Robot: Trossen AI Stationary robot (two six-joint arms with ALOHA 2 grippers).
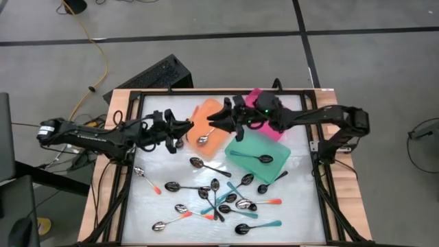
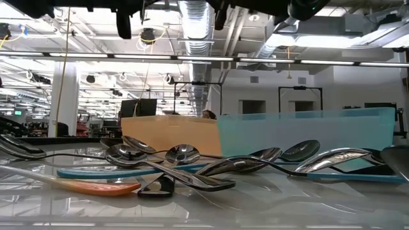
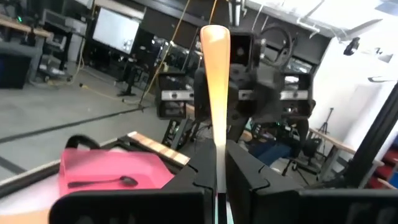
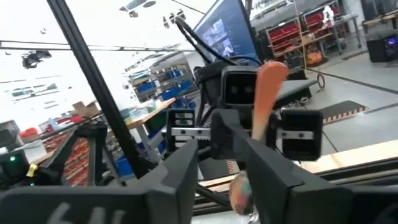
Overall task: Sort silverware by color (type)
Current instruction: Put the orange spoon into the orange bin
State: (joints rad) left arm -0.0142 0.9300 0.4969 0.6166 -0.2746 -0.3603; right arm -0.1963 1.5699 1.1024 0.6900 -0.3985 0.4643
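- Fingers of your left gripper (image 1: pixel 185 130) are pressed together on a spoon with an orange plastic handle (image 3: pixel 214 87). In the left wrist view the handle stands straight out from between them.
- Your left gripper hangs over the left edge of the orange rectangular plastic tray (image 1: pixel 218 142), with its tip pointing at the right gripper (image 1: pixel 217 123).
- Your right gripper's fingers (image 4: pixel 273 177) are spread apart. It hovers over the same orange tray, nose to nose with the left one.
- In the right wrist view you see an orange handle with a blurred bowl (image 4: pixel 264 99) in the gap between those spread fingers. You cannot tell whether it touches them, but it is the spoon the left gripper holds.
- From above, a shiny-bowled spoon with an orange handle (image 1: pixel 204 138) shows over the orange tray, just below the two grippers. You cannot tell whether it is lying in the tray or is up in the air.
- Your teal rectangular plastic tray (image 1: pixel 243 165) sits to the right of the orange one and holds one dark-bowled spoon with a teal handle (image 1: pixel 261 159).
- Your pink rectangular plastic tray (image 3: pixel 87 165) lies behind the teal one, partly under the right arm, with one all-black spoon (image 3: pixel 102 182) in it.
- The rest of the silverware (image 1: pixel 219 199) is scattered in a loose, crossing heap on the glossy white bench (image 1: pixel 154 161) in front of the trays. It is a mix of orange, teal and black pieces.
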